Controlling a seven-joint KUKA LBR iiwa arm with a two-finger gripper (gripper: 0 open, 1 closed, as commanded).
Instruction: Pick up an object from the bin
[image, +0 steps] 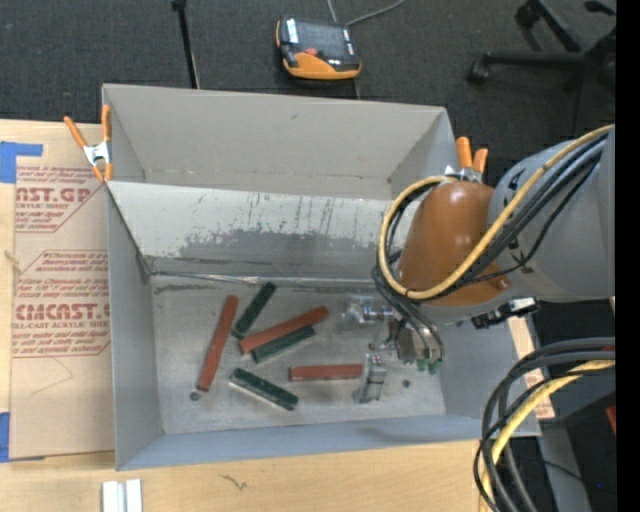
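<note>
My gripper (365, 352) hangs low over the right part of the bin floor, open, with one fingertip (354, 314) toward the back and the other (371, 388) toward the front. A short red-brown stick (323, 372) lies flat just left of it, and its right end reaches the front fingertip. Nothing is gripped between the fingers. A longer red-brown stick (286, 330) lies slanted further left, with a dark green stick (284, 346) alongside it.
More sticks lie on the floor's left half: a long red-brown one (216, 343), a dark green one (256, 307) near the back and another dark green one (264, 389) near the front. The arm's orange cover and cables overhang the bin's right wall.
</note>
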